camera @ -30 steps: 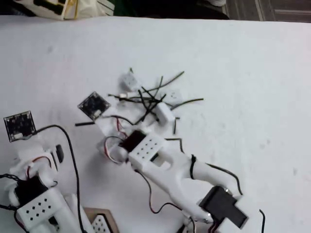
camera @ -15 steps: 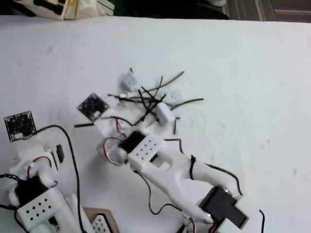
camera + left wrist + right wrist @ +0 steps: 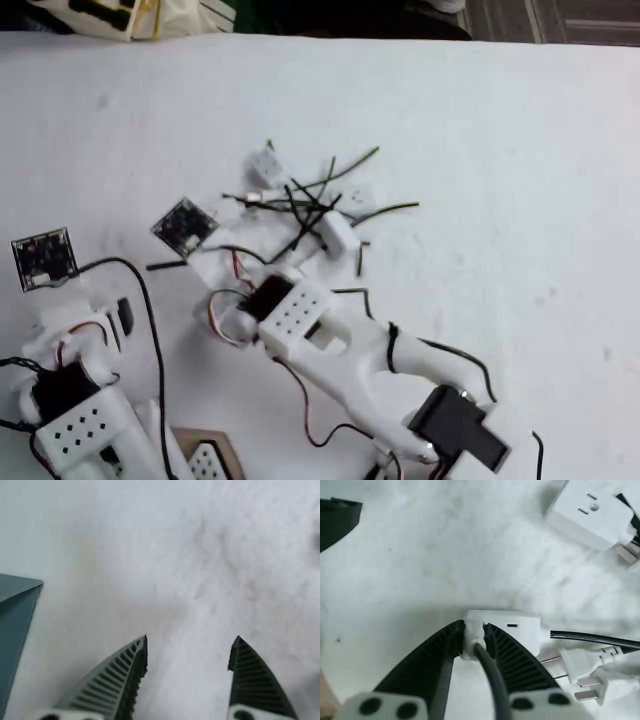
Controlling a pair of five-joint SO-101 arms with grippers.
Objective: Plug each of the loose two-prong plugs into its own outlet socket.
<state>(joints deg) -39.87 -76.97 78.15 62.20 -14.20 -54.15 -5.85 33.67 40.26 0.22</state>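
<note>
My right gripper (image 3: pixel 474 630) is shut on a white plug (image 3: pixel 471 636) whose black cord (image 3: pixel 487 672) runs back between the fingers. The plug's front sits against the end of a white outlet block (image 3: pixel 512 628) on the table. Beside it lies a loose two-prong plug (image 3: pixel 585 672) with its own black cord. A second outlet socket (image 3: pixel 592 512) lies farther off, face up. In the high view the right arm (image 3: pixel 330 345) points at a tangle of white sockets and black cords (image 3: pixel 300 205). My left gripper (image 3: pixel 189 647) is open over bare white table.
Two black patterned squares (image 3: pixel 185 224) (image 3: pixel 42 257) lie left of the tangle. The left arm (image 3: pixel 75 425) stands at the near left corner with a black cable (image 3: pixel 150 320) looping past it. A dark flat edge (image 3: pixel 15 610) lies close beside the left gripper.
The right arm has shifted a little left and toward the near edge with the plug. The nearer black square and a short cord piece slid left with it. The left arm kept still.
</note>
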